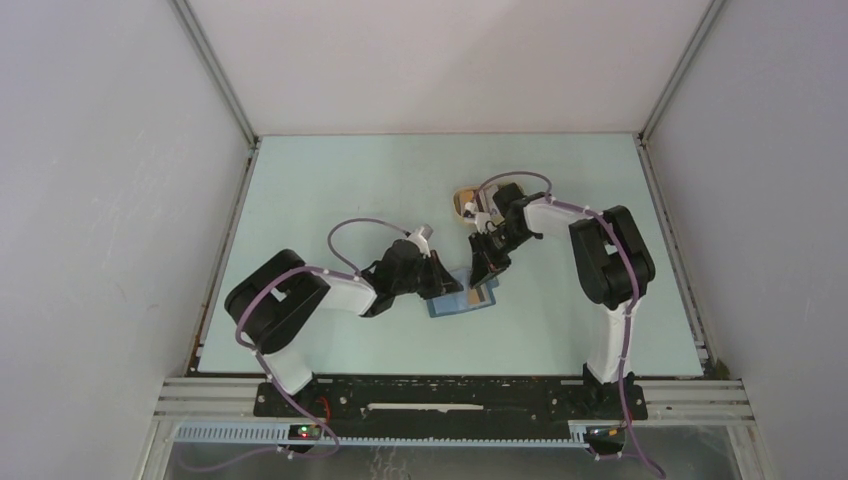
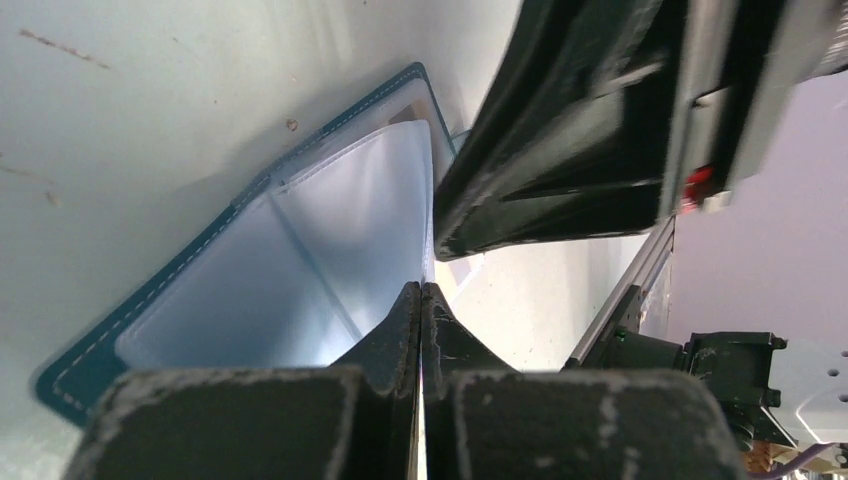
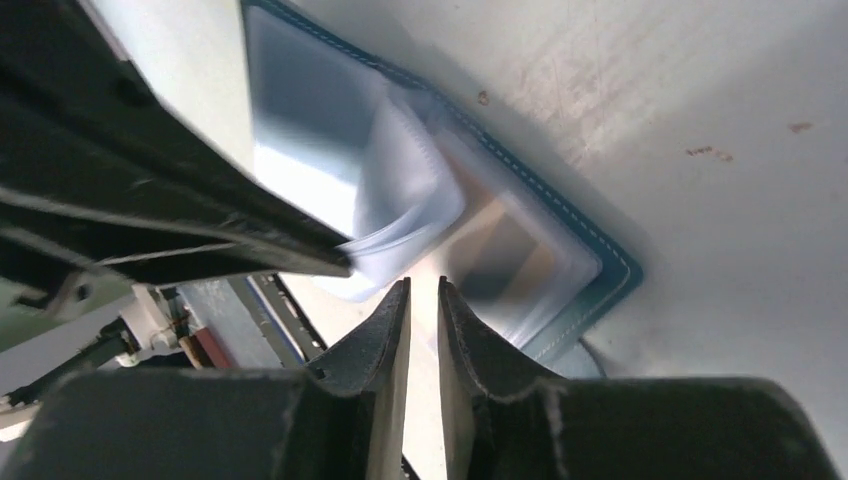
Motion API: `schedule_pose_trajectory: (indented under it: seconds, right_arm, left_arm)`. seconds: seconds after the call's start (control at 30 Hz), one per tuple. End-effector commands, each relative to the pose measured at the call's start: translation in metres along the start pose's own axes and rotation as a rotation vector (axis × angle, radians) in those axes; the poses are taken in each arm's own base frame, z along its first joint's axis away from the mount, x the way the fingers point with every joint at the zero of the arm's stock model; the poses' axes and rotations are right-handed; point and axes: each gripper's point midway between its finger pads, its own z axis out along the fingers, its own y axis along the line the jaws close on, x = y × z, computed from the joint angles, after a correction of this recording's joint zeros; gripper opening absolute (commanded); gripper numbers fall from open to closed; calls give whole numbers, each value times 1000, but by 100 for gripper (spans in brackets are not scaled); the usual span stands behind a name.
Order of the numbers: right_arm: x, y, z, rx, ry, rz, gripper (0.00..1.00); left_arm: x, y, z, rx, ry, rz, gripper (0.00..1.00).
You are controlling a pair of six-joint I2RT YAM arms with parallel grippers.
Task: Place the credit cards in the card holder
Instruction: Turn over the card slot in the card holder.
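The teal-blue card holder (image 1: 455,303) lies open on the table between both grippers. My left gripper (image 1: 447,283) is shut on a thin clear inner sleeve (image 2: 370,210) of the card holder (image 2: 160,300) and lifts it, fingertips meeting (image 2: 422,292). My right gripper (image 1: 482,272) hovers over the holder's right half (image 3: 590,260), with its jaws a narrow gap apart (image 3: 424,285) and nothing seen between them. A dark and tan faced card (image 3: 505,250) lies in the right pocket; it also shows in the top view (image 1: 484,296). Other cards are visible in the tan tray.
A tan oval tray (image 1: 464,199) sits just behind the right wrist. Cage walls stand left, right and back. The black rail with the arm bases (image 1: 450,395) runs along the near edge. Each gripper's black body shows in the other's wrist view (image 2: 600,120).
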Motion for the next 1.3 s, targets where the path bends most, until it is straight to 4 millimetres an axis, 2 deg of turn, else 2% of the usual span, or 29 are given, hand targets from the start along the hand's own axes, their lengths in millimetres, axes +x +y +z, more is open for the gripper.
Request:
schedule_pose_trajectory:
  seconds: [0.0, 0.17, 0.43, 0.53, 0.63, 0.73, 0.9, 1.1, 1.2, 1.27]
  right_arm:
    - [1, -21, 13, 121, 32, 11, 24]
    - [4, -27, 19, 157, 56, 8, 23]
    - [2, -26, 17, 186, 51, -28, 23]
    - [0, -20, 17, 184, 47, -55, 24]
    - [-2, -14, 15, 174, 39, -82, 25]
    - [-5, -6, 12, 159, 26, -114, 27]
    - [-13, 16, -2, 114, -18, -208, 30]
    - [-15, 46, -18, 32, -52, -322, 31]
    - [-15, 54, -22, 7, -60, -359, 31]
    - [-15, 58, -25, 2, -66, -383, 31]
  left_arm:
    - [-9, -3, -13, 5, -53, 11, 0]
    - [-2, 11, -24, -25, -53, -3, 0]
    - [6, 49, -48, -134, -94, -33, 1]
    - [10, 62, -53, -181, -89, -42, 17]
    - [11, 71, -60, -209, -107, -52, 24]
    - [3, 75, -74, -241, -167, -34, 33]
    - [-21, 61, -102, -265, -260, 93, 44]
    - [-46, 10, -128, -89, -378, 257, 45]
    - [-56, -18, -143, 15, -441, 310, 48]
    - [-59, -26, -148, 48, -465, 329, 50]
